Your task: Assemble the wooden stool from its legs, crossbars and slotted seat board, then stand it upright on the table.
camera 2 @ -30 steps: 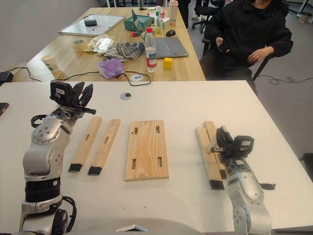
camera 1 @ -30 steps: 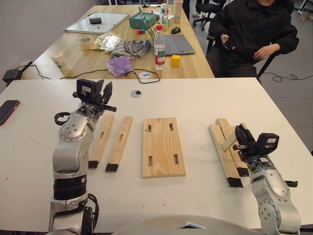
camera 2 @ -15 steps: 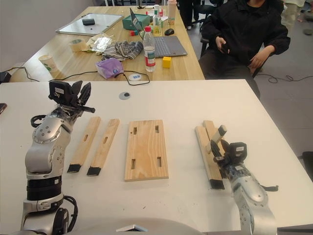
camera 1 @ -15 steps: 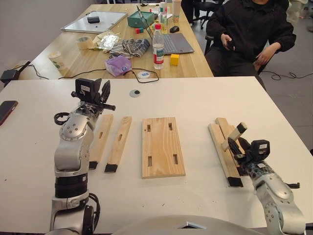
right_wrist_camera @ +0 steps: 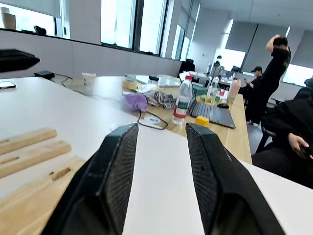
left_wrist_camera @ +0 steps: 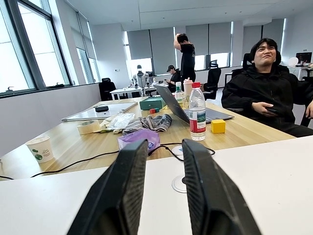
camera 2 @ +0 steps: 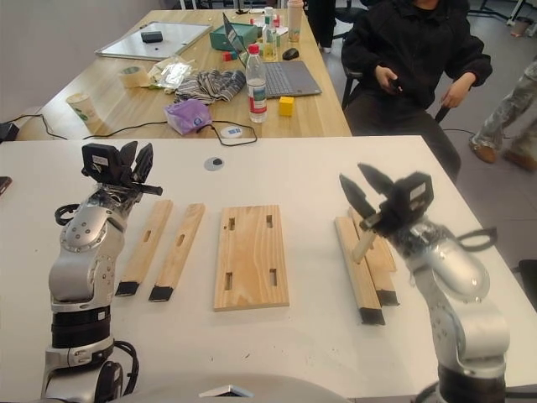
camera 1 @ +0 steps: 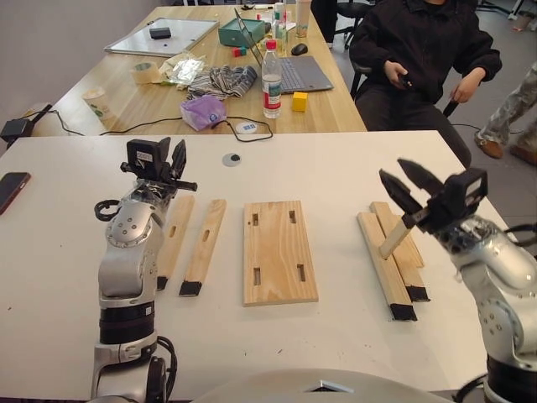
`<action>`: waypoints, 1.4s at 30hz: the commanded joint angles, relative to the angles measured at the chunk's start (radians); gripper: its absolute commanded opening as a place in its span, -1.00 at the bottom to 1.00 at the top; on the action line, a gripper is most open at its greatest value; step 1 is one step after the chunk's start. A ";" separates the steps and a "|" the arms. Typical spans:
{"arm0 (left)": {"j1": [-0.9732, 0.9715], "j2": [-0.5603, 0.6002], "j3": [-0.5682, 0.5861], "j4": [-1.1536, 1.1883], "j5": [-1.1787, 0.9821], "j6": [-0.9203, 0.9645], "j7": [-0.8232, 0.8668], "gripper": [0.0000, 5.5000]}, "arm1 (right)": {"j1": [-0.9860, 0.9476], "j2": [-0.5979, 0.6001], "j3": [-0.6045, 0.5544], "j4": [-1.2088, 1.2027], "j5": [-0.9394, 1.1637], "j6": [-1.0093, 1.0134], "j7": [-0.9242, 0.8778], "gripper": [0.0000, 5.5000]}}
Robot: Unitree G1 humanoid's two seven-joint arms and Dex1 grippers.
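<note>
Presently a crossbar is joined to a right plank.
- Left gripper (camera 1: 170, 151): parted, empty, raised over the far ends of the left planks (camera 1: 174, 239).
- Seat (camera 1: 279, 250): flat, mid-table.
- Right planks (camera 1: 384, 264): flat, side by side.
- Right gripper (camera 1: 393, 170): parted, empty, above them.
- Step, as judged: retreat after setting the first crossbar. The next move calls for a descent onto a plank.

Pale matt wood seat board (camera 1: 279, 250)

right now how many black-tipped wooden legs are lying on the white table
4: two legs side by side left of the board, two right of it.
</note>
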 commanded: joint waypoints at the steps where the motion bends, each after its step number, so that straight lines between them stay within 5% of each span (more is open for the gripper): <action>1: -0.024 0.000 -0.005 0.023 0.008 -0.007 0.000 -0.55 | -0.298 0.017 -0.027 0.142 0.094 0.134 -0.095 -0.46; 9: -0.088 0.012 -0.015 0.080 0.014 -0.014 -0.021 -0.55 | -0.460 0.003 -0.010 0.457 0.256 0.423 -0.077 -1.00; 17: -0.096 0.018 -0.023 0.084 0.016 -0.008 -0.030 -0.55 | -0.360 -0.006 0.035 0.545 0.195 0.445 -0.007 -1.00; 42: -0.080 0.025 -0.006 0.067 0.018 -0.006 -0.017 -0.55 | -0.207 0.066 -0.111 0.384 0.396 0.622 -0.131 -1.00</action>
